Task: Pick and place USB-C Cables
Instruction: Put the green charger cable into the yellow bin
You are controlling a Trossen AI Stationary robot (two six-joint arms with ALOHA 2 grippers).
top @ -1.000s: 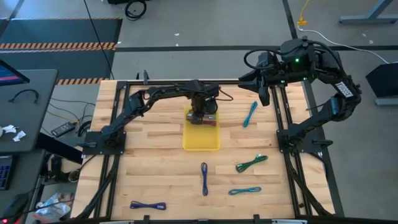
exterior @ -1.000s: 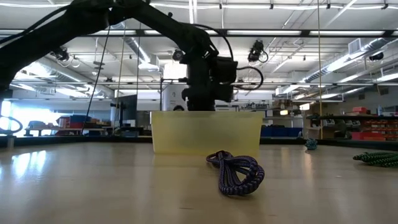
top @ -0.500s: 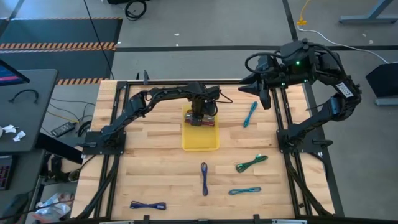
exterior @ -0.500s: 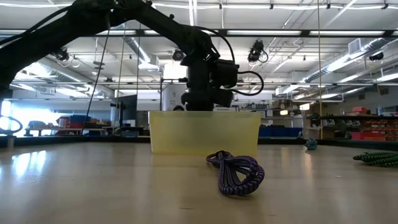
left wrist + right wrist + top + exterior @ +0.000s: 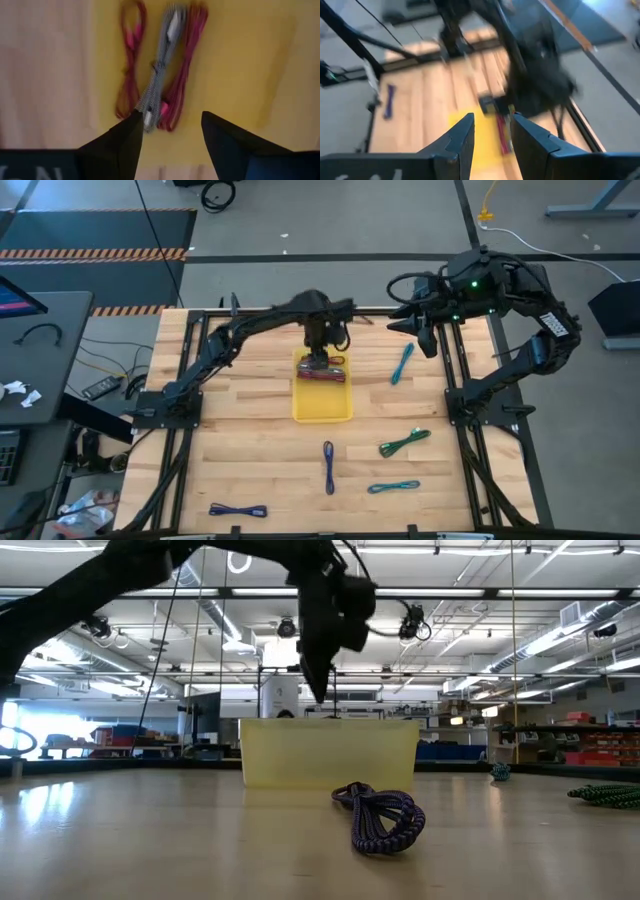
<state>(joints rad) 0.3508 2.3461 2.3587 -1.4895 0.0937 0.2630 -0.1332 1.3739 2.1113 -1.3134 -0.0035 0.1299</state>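
Left gripper (image 5: 170, 132): hanging over the yellow tray (image 5: 323, 402), fingers spread apart, gripping nothing.
Cables in tray: a grey cable (image 5: 159, 75) is lying between maroon cables (image 5: 181, 75), just beneath those fingers.
Right gripper (image 5: 492, 131): waiting raised by the table's far right corner, fingers parted, empty.
Table (image 5: 250, 440): teal cable (image 5: 402, 363), green cable (image 5: 404, 443), purple cable (image 5: 380, 817) are lying loose.
Writing: none I can read.

pale wood-plank table (image 5: 250, 460), translucent yellow plastic tray (image 5: 300, 755), braided cables (image 5: 160, 75).

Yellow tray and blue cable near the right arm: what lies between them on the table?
Nothing: in the high view, only bare wood separates the yellow tray from the blue cable.
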